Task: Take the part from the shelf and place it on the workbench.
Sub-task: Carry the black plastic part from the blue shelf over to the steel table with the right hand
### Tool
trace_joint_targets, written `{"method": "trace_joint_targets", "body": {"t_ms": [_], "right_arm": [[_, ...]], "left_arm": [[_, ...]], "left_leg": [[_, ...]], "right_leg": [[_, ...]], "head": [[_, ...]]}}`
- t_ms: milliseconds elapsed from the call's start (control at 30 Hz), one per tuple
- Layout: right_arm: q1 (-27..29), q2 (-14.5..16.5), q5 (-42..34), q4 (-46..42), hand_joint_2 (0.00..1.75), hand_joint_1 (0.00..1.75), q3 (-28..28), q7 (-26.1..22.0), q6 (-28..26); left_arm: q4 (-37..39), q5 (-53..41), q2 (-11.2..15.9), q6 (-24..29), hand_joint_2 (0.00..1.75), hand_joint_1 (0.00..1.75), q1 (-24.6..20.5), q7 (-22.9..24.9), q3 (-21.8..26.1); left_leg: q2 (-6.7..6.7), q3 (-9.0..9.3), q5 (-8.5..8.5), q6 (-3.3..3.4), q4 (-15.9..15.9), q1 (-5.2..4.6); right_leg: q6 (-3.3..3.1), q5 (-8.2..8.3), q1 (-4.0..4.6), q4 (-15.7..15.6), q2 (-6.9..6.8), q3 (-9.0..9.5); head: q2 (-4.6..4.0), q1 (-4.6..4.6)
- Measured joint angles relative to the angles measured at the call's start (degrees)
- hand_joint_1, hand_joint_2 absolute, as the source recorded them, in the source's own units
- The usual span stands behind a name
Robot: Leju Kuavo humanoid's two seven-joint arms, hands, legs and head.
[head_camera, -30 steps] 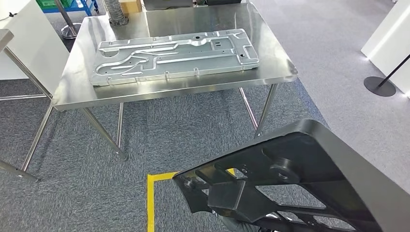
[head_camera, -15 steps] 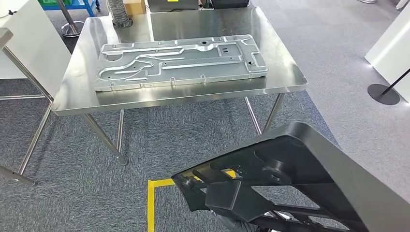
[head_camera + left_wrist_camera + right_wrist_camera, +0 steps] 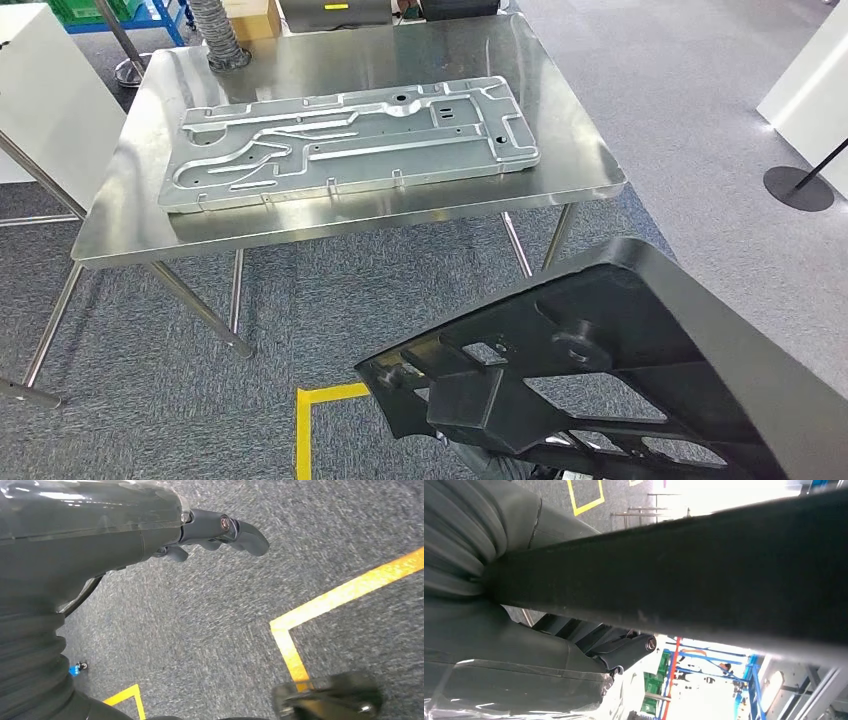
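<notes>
The part (image 3: 620, 370) is a large black plastic moulding, matt, with a broad smooth outer edge and a ribbed inner face broken by open cut-outs, a round boss and a blocky lug near its lower left end. It fills the lower right of the head view, tilted, above the grey carpet (image 3: 250, 290) and in front of the table (image 3: 560, 110), not touching it. In the right wrist view the same part (image 3: 704, 565) crosses the frame as a thick dark bar, and the right hand (image 3: 624, 650) lies against it, its fingers (image 3: 644, 644) curled beneath the bar, gripping it.

The left hand (image 3: 220, 532) hangs over the carpet, its fingers (image 3: 250, 535) bent loosely with nothing in them; open or closed, I cannot tell.

On the stainless steel table lies a long stamped metal panel (image 3: 350, 140) with raised channels and holes, in the upper middle of the head view. A yellow floor line (image 3: 320, 415) marks a corner on the carpet at the lower middle.
</notes>
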Motion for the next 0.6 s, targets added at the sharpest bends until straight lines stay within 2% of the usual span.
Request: {"method": "trace_joint_targets", "body": {"t_ms": [67, 100, 133, 200, 233, 267, 300, 367, 400, 433, 467, 500, 533, 567, 600], "right_arm": [[0.01, 0.0, 0.0, 0.0, 1.75, 1.75, 0.0, -0.01, -0.02], [0.01, 0.0, -0.01, -0.01, 1.75, 1.75, 0.0, -0.01, -0.06], [0.02, 0.0, -0.01, -0.01, 1.75, 1.75, 0.0, -0.01, -0.11], [0.1, 0.02, -0.06, -0.09, 1.75, 1.75, 0.01, 0.03, -0.19], [0.12, 0.03, -0.09, -0.13, 1.75, 1.75, 0.01, 0.04, -0.2], [0.1, 0.04, -0.13, -0.18, 1.75, 1.75, 0.01, 0.05, -0.19], [0.07, 0.04, -0.14, -0.19, 1.75, 1.75, 0.02, 0.05, -0.18], [0.11, 0.04, -0.15, -0.17, 1.75, 1.75, 0.01, 0.05, -0.18], [0.17, 0.04, -0.15, -0.15, 1.75, 1.75, 0.02, 0.05, -0.19], [0.22, 0.04, -0.15, -0.14, 1.75, 1.75, 0.02, 0.06, -0.19], [0.24, 0.04, -0.15, -0.13, 1.75, 1.75, 0.02, 0.06, -0.19], [0.24, 0.04, -0.15, -0.14, 1.75, 1.75, 0.02, 0.05, -0.2], [0.23, 0.04, -0.15, -0.14, 1.75, 1.75, 0.02, 0.03, -0.22], [0.23, 0.04, -0.16, -0.13, 1.75, 1.75, 0.01, -0.01, -0.26], [0.24, 0.04, -0.17, -0.14, 1.75, 1.75, 0.01, -0.06, -0.3]], "left_arm": [[0.0, -0.01, 0.0, 0.0, 1.75, 0.0, 0.01, 0.01, 0.0], [0.0, -0.01, 0.0, -0.01, 1.75, 0.0, 0.01, 0.02, 0.0], [0.0, -0.02, 0.01, -0.02, 1.75, 0.0, 0.07, 0.03, 0.0], [0.01, 0.03, -0.05, -0.07, 1.75, 0.0, 0.17, 0.18, 0.02], [0.02, 0.08, -0.13, -0.07, 1.75, 0.0, 0.21, 0.27, 0.04], [0.02, 0.12, -0.22, -0.06, 1.75, 0.0, 0.18, 0.35, 0.07], [0.02, 0.15, -0.3, -0.04, 1.75, 0.0, 0.17, 0.4, 0.1], [0.02, 0.15, -0.34, -0.02, 1.75, 0.0, 0.17, 0.43, 0.17], [0.02, 0.15, -0.35, -0.02, 1.75, 0.0, 0.23, 0.47, 0.21], [0.02, 0.15, -0.35, -0.02, 1.75, 0.0, 0.3, 0.5, 0.24], [0.02, 0.14, -0.36, -0.03, 1.75, 0.0, 0.34, 0.54, 0.26], [0.02, 0.12, -0.38, -0.03, 1.75, 0.0, 0.35, 0.55, 0.28], [0.02, 0.08, -0.42, -0.04, 1.75, 0.0, 0.36, 0.55, 0.28], [0.02, 0.04, -0.46, -0.04, 1.75, 0.0, 0.35, 0.56, 0.29], [0.02, 0.0, -0.5, -0.04, 1.75, 0.0, 0.29, 0.57, 0.3]], "left_leg": [[0.0, 0.22, 0.64, 0.07, -0.87, -0.01], [0.0, 0.56, 1.62, 0.2, -2.18, -0.03], [0.03, 1.1, 3.61, 0.47, -4.54, -0.1], [0.04, 2.6, 6.76, 1.42, -9.34, -0.42], [0.03, 3.43, 7.5, 1.94, -10.87, -0.5], [-0.02, 4.12, 7.18, 2.39, -11.39, -0.52], [-0.06, 4.83, 7.08, 2.74, -11.84, -0.42], [-0.07, 5.44, 6.52, 2.98, -11.97, -0.4], [-0.09, 5.78, 6.14, 2.98, -11.97, -0.4], [-0.13, 6.26, 5.7, 2.95, -11.97, -0.39], [-0.19, 6.92, 5.2, 2.87, -11.97, -0.39], [-0.25, 7.69, 4.64, 2.75, -11.98, -0.38], [-0.29, 8.37, 4.03, 2.59, -12.02, -0.38], [-0.35, 9.03, 3.46, 2.36, -11.99, -0.43], [-0.39, 9.38, 2.94, 2.06, -12.07, -0.48]], "right_leg": [[0.01, -0.11, 0.02, 0.0, 0.0, 0.16], [0.04, -0.26, 0.05, -0.01, 0.0, 0.39], [0.1, -0.54, 0.07, -0.06, -0.01, 0.72], [0.89, -1.33, 0.12, 0.31, 0.02, 1.54], [1.46, -1.56, 0.09, 1.39, 0.02, 1.5], [2.06, -1.9, 0.04, 3.46, 0.03, 0.77], [2.47, -2.54, -0.05, 6.61, 0.0, -0.78], [2.94, -5.3, -0.27, 13.44, -0.01, -5.7], [3.11, -6.53, -0.38, 15.71, -0.02, -7.86], [3.24, -6.86, -0.48, 16.25, -0.03, -9.21], [3.28, -5.84, -0.55, 14.72, -0.06, -9.52], [3.24, -3.55, -0.59, 11.59, -0.1, -9.0], [3.05, -0.16, -0.59, 7.59, -0.17, -8.1], [2.76, 2.28, -0.44, 4.27, -0.23, -7.3], [2.39, 3.99, -0.27, 2.08, -0.26, -6.76]], "head": [[0.0, 0.0], [0.0, 0.0], [0.0, 0.01], [0.0, 0.01], [0.0, 0.01], [0.0, 0.01], [0.0, 0.01], [0.0, 0.01], [0.0, 0.01], [0.0, 0.01], [0.0, 0.02], [0.0, 0.02], [0.0, 0.02], [0.0, 0.02], [0.0, 0.0]]}}
